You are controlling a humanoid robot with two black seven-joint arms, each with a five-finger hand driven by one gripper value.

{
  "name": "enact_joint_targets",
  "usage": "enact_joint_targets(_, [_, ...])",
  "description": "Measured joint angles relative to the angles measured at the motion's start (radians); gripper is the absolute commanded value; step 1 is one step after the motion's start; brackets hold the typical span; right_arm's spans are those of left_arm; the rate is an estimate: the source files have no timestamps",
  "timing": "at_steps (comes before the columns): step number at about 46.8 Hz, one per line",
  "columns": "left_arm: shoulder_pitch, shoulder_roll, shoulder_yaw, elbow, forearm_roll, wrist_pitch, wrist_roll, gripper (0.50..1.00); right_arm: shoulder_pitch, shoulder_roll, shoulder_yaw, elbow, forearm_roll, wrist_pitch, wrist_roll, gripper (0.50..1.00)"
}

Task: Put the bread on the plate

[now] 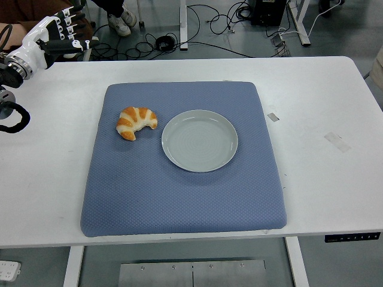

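A golden croissant [136, 122] lies on the left part of a blue mat [182, 197], just left of an empty pale grey plate [199, 140]. The two are close but apart. My left hand [57, 36] is raised at the far left corner of the table, well away from the croissant, with fingers spread and nothing in it. My right hand is out of view.
The white table [323, 107] carries two small tape marks at the right [337, 142]. A person's brown sleeve [24, 21] shows behind my left hand. Cables and table legs lie on the floor beyond the far edge.
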Motion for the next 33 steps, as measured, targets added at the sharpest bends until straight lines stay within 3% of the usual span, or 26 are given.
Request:
enact_joint_targets(28, [-0.134, -0.009, 0.177, -0.013, 0.255, -0.015, -0.001, 0.969, 0.0, 0.0, 0.0, 0.0, 0.0, 0.0, 0.0, 1.0])
enact_joint_targets(33, [-0.166, -0.018, 0.216, -0.016, 0.257, -0.044, -0.001, 0.968, 0.0, 0.0, 0.0, 0.0, 0.0, 0.0, 0.0, 1.0])
